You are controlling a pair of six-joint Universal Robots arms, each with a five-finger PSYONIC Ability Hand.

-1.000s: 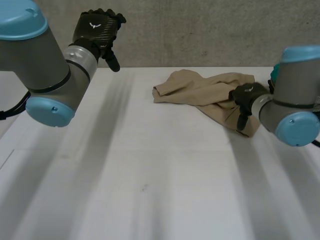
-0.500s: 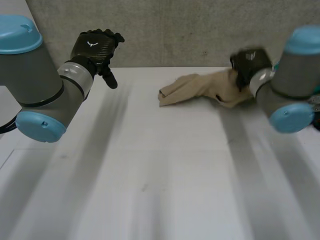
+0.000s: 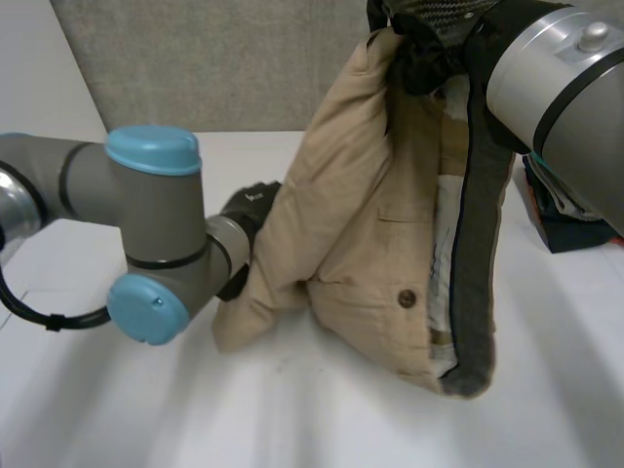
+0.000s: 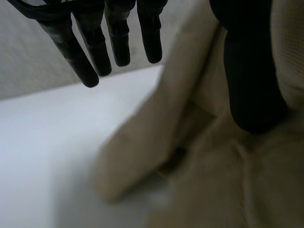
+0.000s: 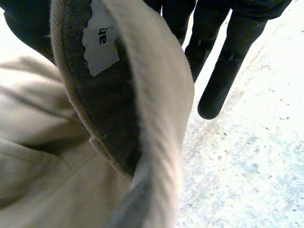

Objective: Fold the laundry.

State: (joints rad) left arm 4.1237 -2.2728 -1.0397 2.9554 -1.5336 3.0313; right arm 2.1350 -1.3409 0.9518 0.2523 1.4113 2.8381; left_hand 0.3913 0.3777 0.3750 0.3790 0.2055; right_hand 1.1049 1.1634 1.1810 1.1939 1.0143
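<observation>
In the head view we see the right hand (image 3: 424,44) up high. It pinches the tan pants (image 3: 351,234) by their top edge. The pants hang down long, and their low end hangs above the white desk (image 3: 146,409). A button (image 3: 407,298) shows on the front. The left arm (image 3: 146,224) reaches in low. The left hand (image 3: 249,210) sits just beside the edge of the hanging cloth and is partly hidden by it. A dark pile (image 3: 561,210) lies on the desk under the right arm (image 3: 565,78). A grey wall (image 3: 214,68) stands behind the desk. The pants block our look at the middle of the desk. Bare desk spreads out in front of them.

The left wrist view lets us read the left hand (image 4: 118,33) better. It is spread, and its fingers (image 4: 95,52) point straight out over the desk (image 4: 57,142), apart from the cloth. Its thumb (image 4: 251,71) is in front of the tan pants (image 4: 142,156). We cannot tell if it touches them.

The right wrist view brings the waistband (image 5: 142,95) very close. It has a dark inside and a white label (image 5: 99,42). The right hand (image 5: 223,71) has straight fingers on one side of the band. Beyond them is a grey speckled surface (image 5: 256,156).
</observation>
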